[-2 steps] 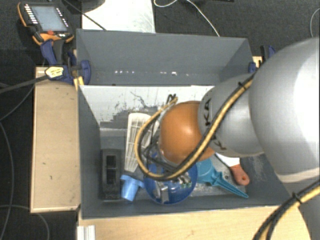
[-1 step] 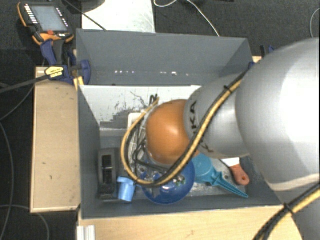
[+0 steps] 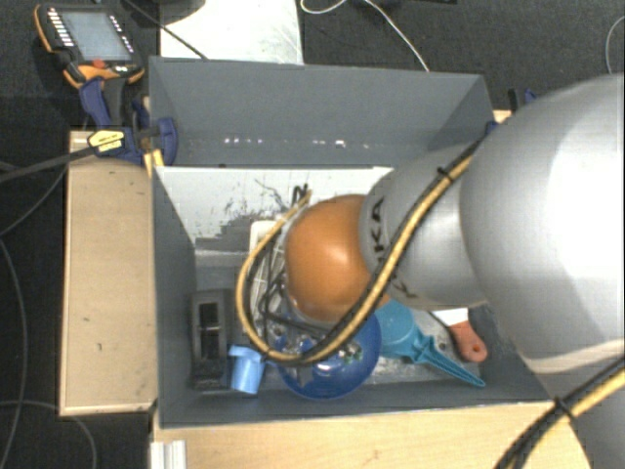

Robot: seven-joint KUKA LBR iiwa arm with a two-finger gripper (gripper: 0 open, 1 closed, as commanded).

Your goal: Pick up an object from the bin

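- Orange wrist cover (image 3: 327, 257) of the arm, camera view: low inside the grey bin (image 3: 176, 262), over a dark blue bowl (image 3: 337, 377) at the near wall.
- Gripper (image 3: 293, 338): mostly hidden beneath the cover; wide or narrow cannot be told.
- Beside the bowl: light blue cup (image 3: 244, 369), black block (image 3: 207, 340), teal scoop (image 3: 435, 352).

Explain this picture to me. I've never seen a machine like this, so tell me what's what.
One camera looks down into a grey metal bin. The big silver shape from the right is a robot arm; the orange cover and cables belong to its wrist. It hangs over a blue bowl. Nearby lie a small blue cylinder, a black block, a light blue scoop-like piece and an orange-red handle. Whether anything is held cannot be told.
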